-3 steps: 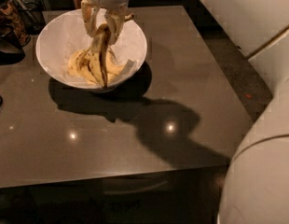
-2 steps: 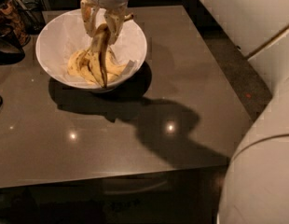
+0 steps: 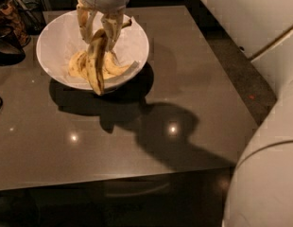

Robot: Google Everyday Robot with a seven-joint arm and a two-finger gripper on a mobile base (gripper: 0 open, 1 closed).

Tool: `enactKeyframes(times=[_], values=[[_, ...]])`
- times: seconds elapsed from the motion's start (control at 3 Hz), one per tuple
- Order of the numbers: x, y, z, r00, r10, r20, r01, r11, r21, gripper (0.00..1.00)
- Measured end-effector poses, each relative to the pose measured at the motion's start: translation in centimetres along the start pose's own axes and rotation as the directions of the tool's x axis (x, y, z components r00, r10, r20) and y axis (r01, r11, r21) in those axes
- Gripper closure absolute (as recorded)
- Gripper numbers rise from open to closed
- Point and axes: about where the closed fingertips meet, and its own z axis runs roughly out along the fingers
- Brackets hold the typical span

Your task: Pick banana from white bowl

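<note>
The white bowl (image 3: 56, 41) stands at the back left of the dark table (image 3: 193, 93), lined with white paper. My gripper (image 3: 100, 34) reaches down over the bowl from the top edge. It is shut on the banana (image 3: 95, 63), a long spotted yellow one. The banana hangs nearly upright from the fingers (image 3: 113, 25), and its lower tip is in front of the bowl's near rim. Other spotted bananas (image 3: 119, 69) lie in the bowl beneath it.
A dark round vessel (image 3: 5, 48) sits at the table's left edge, with cluttered items (image 3: 12, 11) behind it. A large white rounded body (image 3: 267, 174) fills the lower right. A white panel (image 3: 245, 13) stands at the upper right.
My gripper and the banana have shifted slightly left. The banana's lower end now hangs a little lower against the bowl's front rim.
</note>
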Motion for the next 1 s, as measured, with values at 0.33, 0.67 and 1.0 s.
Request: enactKeyframes(times=[0.33,0.67,1.0], values=[[-1.13,0.13,0.48,0.999,0.017,0.039,-0.016,0.9998,-0.007,1.0],[-1.14,0.13,0.48,0.999,0.017,0.039,-0.016,0.9998,-0.007,1.0],[-1.63,0.08,0.66,0.998,0.026,0.048,-0.026,0.9996,-0.013,1.0]])
